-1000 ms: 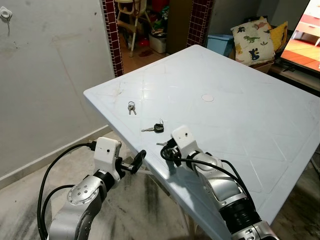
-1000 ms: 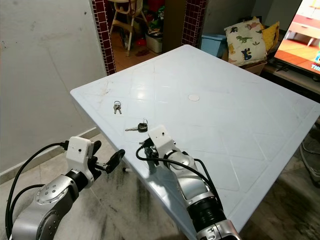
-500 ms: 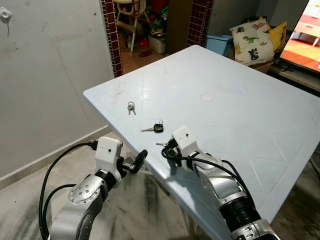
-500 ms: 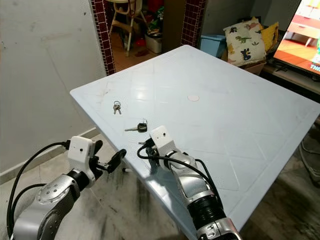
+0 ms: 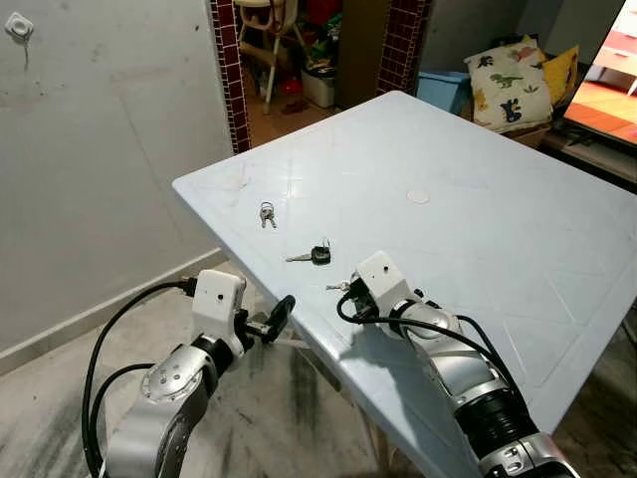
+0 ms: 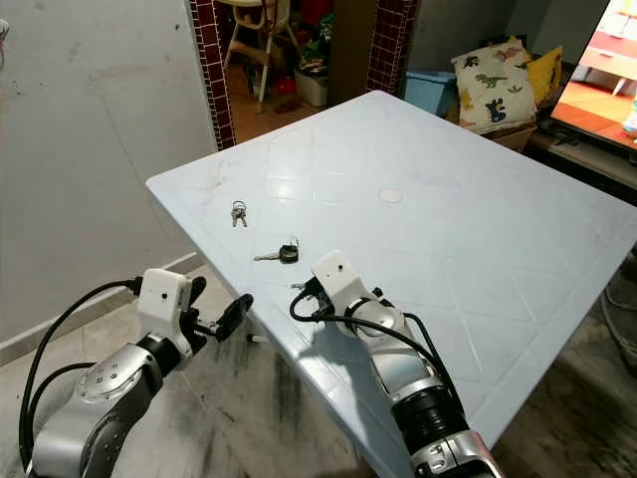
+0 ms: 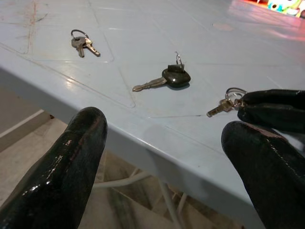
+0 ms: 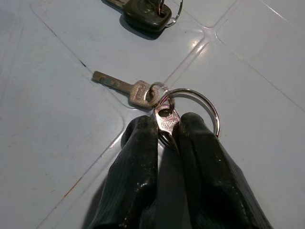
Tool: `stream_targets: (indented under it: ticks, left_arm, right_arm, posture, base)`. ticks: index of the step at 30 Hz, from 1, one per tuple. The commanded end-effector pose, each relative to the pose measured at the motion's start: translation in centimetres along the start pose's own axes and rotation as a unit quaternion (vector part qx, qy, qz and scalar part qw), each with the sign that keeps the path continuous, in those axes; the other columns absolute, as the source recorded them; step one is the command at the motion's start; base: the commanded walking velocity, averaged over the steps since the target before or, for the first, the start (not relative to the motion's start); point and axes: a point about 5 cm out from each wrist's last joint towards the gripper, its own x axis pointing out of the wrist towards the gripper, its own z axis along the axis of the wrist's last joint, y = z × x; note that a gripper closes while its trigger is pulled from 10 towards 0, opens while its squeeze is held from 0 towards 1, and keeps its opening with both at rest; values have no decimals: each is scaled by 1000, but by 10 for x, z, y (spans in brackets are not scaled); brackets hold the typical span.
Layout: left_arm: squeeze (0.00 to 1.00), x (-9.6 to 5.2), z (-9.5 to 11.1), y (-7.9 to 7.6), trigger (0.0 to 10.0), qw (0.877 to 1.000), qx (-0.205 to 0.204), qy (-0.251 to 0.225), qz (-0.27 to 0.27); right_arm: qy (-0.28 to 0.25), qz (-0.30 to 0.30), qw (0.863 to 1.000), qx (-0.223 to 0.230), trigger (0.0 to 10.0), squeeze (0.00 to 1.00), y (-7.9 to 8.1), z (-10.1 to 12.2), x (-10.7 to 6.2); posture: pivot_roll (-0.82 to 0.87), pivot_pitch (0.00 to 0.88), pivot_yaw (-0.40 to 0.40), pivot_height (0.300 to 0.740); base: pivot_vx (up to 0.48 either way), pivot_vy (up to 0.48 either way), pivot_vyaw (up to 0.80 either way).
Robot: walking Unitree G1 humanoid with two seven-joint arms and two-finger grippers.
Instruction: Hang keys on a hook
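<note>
White plastic table (image 5: pixel 478 199): right gripper (image 8: pixel 167 125), fingers pinching a silver key bunch on a ring (image 8: pixel 157 98) beside the black-headed key (image 7: pixel 164 79), should be lifting straight; left gripper (image 7: pixel 167 148) is gaping idle.

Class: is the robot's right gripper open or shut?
Shut: the right gripper pinches a silver key on a ring between its fingers.

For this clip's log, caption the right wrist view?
Right gripper fingers pinch a silver key on its ring, black-headed key lying beyond.
</note>
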Motion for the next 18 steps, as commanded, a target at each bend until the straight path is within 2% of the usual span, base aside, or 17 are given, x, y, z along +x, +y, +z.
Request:
stream_targets:
  ticks: [1,4,10,15,18]
  left_arm:
    - [0,1,7,2,10000,1000,1,-10,7]
    - [0,1,0,3,10000,1000,13,3,3]
    - [0,0,1,5,10000,1000,11,-2,11]
    - [0,-1,-2,0,10000,1000,12,2,3]
    - [0,-1,-1,2,10000,1000,12,2,4]
  right_arm:
    - [25,-24,999,2,0,0,-11,-8,-1]
    - [30,-14,999,7,0,0,-10,-11,0]
    - [31,-21,999,5,0,0,-16,-15,-2]
    - [32,-40,999,1,0,0,-27,-19,-4]
    - [28,-49,998,1,0,0,-32,-19,-6]
  posture:
    - [80,0,-16,740]
    - [81,0,-18,740]
    - [81,0,-22,740]
    - [81,0,-20,740]
    - [76,0,-12,740]
  base:
    - [0,0,0]
    - [0,0,0]
    - [0,0,0]
    - [0,0,0]
    - [0,0,0]
